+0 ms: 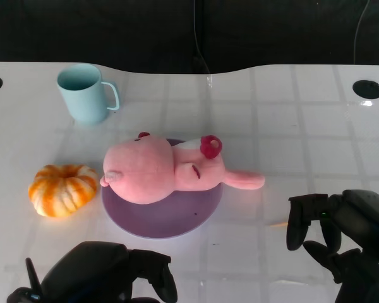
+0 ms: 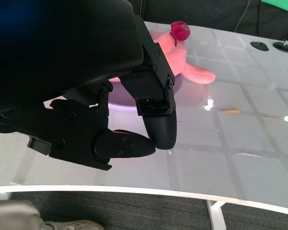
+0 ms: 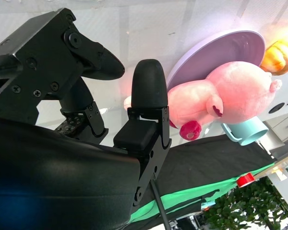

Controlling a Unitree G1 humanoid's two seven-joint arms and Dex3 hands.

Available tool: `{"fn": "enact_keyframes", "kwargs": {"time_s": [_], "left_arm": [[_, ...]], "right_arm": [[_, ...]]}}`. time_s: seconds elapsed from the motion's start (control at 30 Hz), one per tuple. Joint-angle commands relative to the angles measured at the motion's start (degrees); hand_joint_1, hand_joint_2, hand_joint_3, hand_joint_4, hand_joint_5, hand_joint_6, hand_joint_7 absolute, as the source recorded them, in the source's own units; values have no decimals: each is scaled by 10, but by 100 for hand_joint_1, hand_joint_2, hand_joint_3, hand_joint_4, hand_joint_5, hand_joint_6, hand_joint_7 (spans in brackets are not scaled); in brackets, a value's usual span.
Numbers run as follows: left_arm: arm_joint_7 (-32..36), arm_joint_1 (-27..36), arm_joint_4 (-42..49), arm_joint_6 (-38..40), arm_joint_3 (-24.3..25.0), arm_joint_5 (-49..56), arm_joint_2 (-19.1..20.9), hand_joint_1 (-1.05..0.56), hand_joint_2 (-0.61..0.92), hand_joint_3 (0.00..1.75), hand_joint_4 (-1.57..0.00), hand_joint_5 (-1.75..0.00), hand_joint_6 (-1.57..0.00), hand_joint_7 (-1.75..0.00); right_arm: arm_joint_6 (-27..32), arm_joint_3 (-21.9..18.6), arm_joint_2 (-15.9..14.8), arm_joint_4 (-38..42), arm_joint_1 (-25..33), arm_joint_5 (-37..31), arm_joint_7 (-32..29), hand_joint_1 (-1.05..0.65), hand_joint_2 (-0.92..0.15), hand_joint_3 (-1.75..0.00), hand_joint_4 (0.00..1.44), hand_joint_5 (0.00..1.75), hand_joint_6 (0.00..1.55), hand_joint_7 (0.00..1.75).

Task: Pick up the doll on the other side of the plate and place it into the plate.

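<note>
A pink plush doll (image 1: 161, 169) with a magenta bow lies on its side on the purple plate (image 1: 170, 218) at the table's middle; one limb sticks out past the plate's right rim. The right wrist view shows the doll (image 3: 225, 98) on the plate (image 3: 216, 50) too. My right hand (image 1: 341, 230) hovers over the table right of the plate, fingers nearly closed, holding nothing. My left hand (image 1: 107, 274) sits at the near edge, below the plate, fingers curled in on nothing (image 2: 134, 124). The left wrist view catches part of the doll (image 2: 189, 64) behind the fingers.
A light blue mug (image 1: 85, 93) stands at the back left. An orange-and-white pumpkin (image 1: 63, 188) lies just left of the plate. Round holes (image 1: 367, 89) mark the table's far corners. The table's white surface (image 1: 303, 132) stretches right of the plate.
</note>
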Motion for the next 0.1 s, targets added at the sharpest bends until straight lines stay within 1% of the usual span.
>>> {"fn": "enact_keyframes", "kwargs": {"time_s": [0.03, 0.1], "left_arm": [[10, -2, 8, 0, 3, 1, 1, -31, 92, 32, -71, -138, -78, -88], [14, -3, 12, -4, 3, 3, -1, -30, 92, 32, -71, -138, -78, -88]], "right_arm": [[-4, -1, -12, -4, 2, 10, 6, -3, -30, -124, 87, 174, 83, 133], [-9, 0, -13, -1, 2, 11, 6, -2, -29, -125, 86, 174, 83, 133]]}}
